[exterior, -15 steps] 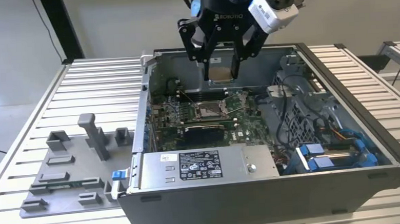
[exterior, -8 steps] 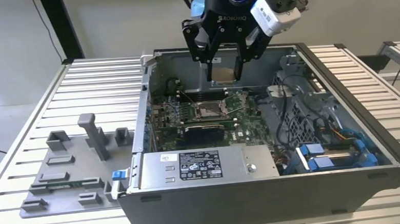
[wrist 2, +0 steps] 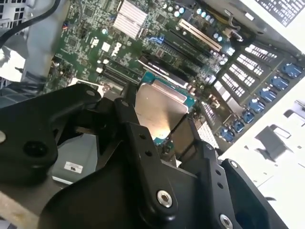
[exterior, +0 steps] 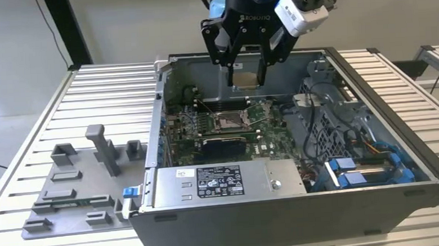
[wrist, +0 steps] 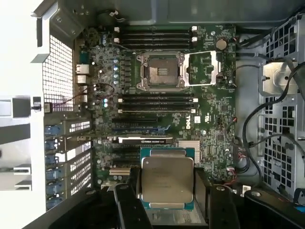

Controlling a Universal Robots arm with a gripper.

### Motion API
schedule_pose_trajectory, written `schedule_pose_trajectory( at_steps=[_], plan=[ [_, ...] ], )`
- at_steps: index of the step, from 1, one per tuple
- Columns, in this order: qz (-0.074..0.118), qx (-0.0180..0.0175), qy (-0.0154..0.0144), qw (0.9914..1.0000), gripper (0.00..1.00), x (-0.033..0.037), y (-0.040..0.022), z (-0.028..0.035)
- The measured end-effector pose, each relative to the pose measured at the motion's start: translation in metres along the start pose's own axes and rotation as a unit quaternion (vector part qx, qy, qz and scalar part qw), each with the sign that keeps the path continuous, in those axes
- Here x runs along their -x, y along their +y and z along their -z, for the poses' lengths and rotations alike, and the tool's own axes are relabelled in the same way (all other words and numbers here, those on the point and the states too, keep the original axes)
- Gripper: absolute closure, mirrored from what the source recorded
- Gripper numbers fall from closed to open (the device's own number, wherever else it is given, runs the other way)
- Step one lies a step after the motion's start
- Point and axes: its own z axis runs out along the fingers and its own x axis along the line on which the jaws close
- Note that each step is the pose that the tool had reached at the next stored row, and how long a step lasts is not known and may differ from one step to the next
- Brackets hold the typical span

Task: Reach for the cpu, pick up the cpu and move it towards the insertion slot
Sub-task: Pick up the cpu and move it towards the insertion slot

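In the exterior view my gripper hangs above the open computer case, its two fingers clamped on the cpu, which I hold clear of the motherboard. The insertion slot lies below the chip and a little toward the exterior view's left and away from the camera, its metal frame standing open. The case walls rise on every side of the board, but the air above the slot looks free. The grey tray sits on the slatted counter outside the case, well apart from me, toward the exterior view's left.

In the second wrist view the cpu shows its silvery face between my black fingers, one at each of two opposite edges, tilted against the board behind it. A finned heatsink and long card slots lie beyond.

In the first wrist view the cpu sits square between my fingers, its edges running parallel to the frame of the insertion slot. Slot and chip are well apart, with banks of memory slots between them on the board. The hinged load plate lies folded out just beside the socket, so I judge the brownish centre open to receive the chip from above.
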Motion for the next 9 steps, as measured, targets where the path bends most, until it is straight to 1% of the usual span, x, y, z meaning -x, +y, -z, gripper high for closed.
schedule_pose_trajectory(
  at_steps=[5, 9],
  plan=[
    [0.0, -0.0004, 0.0001, 1.0, 1.0, -0.0006, 0.0163, -0.0027],
    [0.0, -0.0006, 0.0, 1.0, 1.0, -0.0011, 0.0329, -0.0047]
  ],
)
